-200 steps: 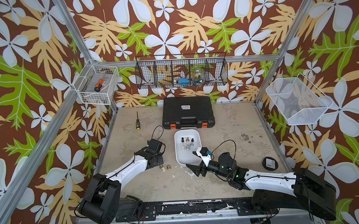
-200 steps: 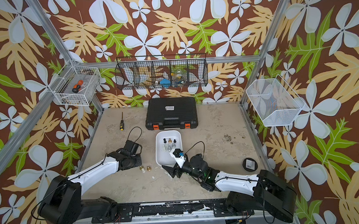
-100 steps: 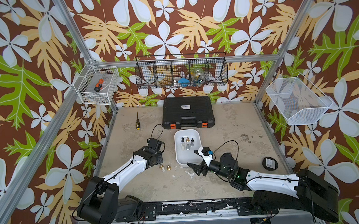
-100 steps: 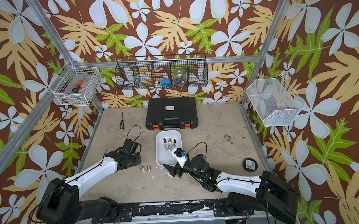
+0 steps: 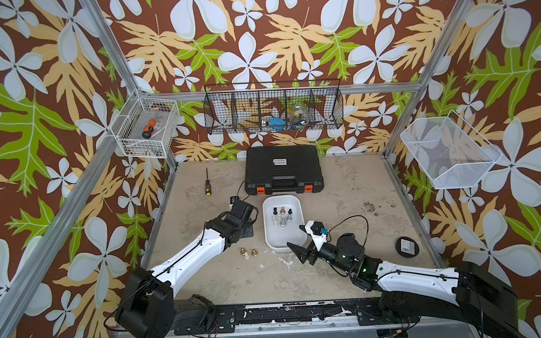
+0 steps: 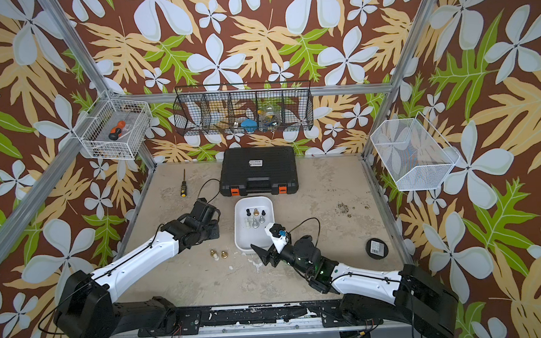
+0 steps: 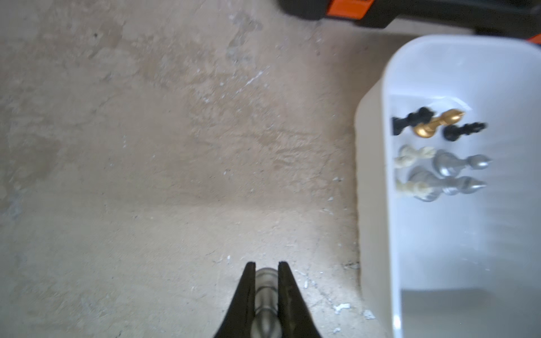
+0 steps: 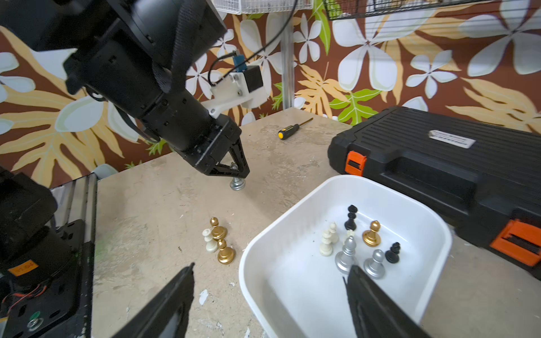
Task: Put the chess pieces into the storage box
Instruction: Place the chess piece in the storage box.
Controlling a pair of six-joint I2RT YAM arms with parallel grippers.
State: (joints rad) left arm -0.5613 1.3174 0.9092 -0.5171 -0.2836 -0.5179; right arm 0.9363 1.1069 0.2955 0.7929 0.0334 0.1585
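Left gripper (image 7: 266, 265) tight on silver piece (image 7: 265, 292); right gripper (image 8: 270, 267) agape

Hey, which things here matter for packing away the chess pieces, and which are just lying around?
In the job: shallow white plastic storage box; small chess pieces standing inside it; silver chess piece gripped in the left hand; two gold pieces and one cream piece standing outside it.
Lying about: black plastic toolcase with orange latches; black-and-yellow screwdriver; round black disc.
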